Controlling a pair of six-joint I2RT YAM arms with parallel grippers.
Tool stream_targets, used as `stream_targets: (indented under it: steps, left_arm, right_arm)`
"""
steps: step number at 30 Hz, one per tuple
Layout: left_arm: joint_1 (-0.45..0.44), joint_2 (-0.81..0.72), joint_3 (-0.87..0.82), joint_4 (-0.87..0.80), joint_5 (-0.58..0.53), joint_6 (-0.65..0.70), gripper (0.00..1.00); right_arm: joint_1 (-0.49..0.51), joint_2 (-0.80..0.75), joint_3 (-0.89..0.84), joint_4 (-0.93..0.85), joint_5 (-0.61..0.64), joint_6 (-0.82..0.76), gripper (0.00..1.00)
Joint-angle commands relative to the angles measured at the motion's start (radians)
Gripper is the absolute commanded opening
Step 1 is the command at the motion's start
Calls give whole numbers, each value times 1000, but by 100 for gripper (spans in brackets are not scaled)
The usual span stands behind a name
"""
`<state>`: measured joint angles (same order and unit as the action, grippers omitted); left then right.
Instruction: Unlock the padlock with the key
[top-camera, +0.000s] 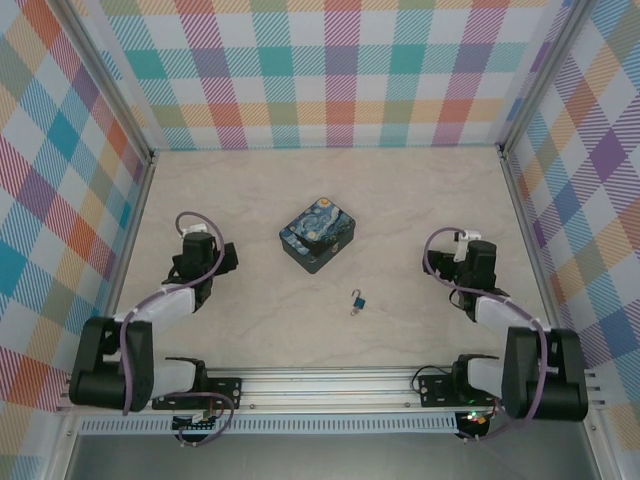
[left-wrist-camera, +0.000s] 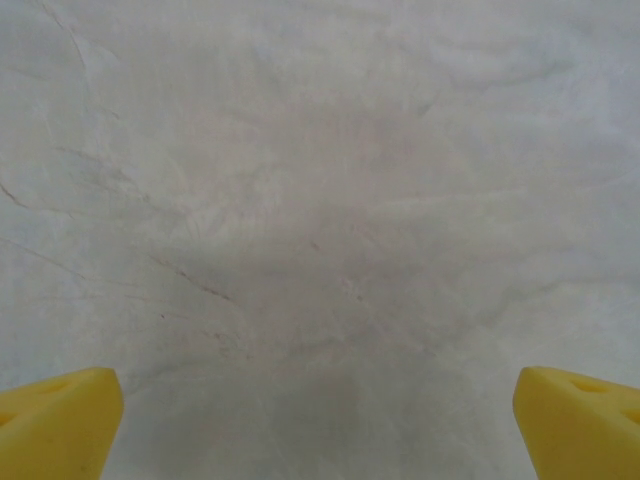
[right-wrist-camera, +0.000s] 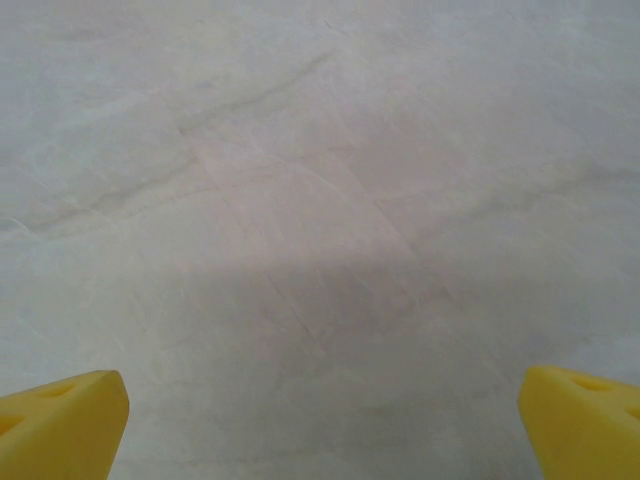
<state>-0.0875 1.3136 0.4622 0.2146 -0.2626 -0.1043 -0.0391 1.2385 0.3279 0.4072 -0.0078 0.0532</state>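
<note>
Both pairs of jaws stand wide open and grip nothing.

From the top external camera, the left arm (top-camera: 200, 262) and the right arm (top-camera: 472, 268) are folded low over the pale, marble-patterned worktop (top-camera: 250, 190). The left jaws and the right jaws both point down at it. Between the arms, toward the back, lies a rectangular tin painted with blue and yellow swirls (top-camera: 318, 238). It is turned at an angle, and any lettering on its lid is too small to read. The tiny padlock with a blue body and thin dark shackle (top-camera: 358, 299) lies on the worktop in front of the tin, near it but apart, and well apart from both arms. The slim grey metal key (top-camera: 352, 311) is only a pale speck at the near-left end of the padlock. I cannot tell if it sits in the lock or lies beside it. Bare worktop surrounds the padlock on every side. Checked walls in many colours (top-camera: 340, 70) close the left, back and right edges, and a ribbed aluminium rail (top-camera: 330, 385) runs along the near edge.

From the left wrist camera, two yellow fingertips (left-wrist-camera: 55, 425) sit at the bottom corners, far apart, with bare veined worktop between them.

From the right wrist camera, the yellow fingertips (right-wrist-camera: 585, 420) are equally far apart over the bare worktop.
</note>
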Motion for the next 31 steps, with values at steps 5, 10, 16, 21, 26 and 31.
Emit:
stream_targets:
  steps: [5,10,16,21,26,31]
  left_arm:
    - [27,89,-2,347,121,112,100]
    - [60,161,47,360,234,112,100]
    - [68,222,-18,536,276,112,100]
    - [67,254,-56,625,285,120,100]
    - [65,256,-56,625,280,120,100]
    - [63,256,-54,623,276,121,100]
  right_arm:
    - [-2,223,-1,517,-128,-27,100]
    - [-2,298,57,472,-117,-20,100]
    - [4,296,74,439,-100,-28,100]
    - [10,296,77,435,-93,-32,100]
    - [12,297,80,429,-103,-38,100]
    - [12,297,80,429,-103,-37,100]
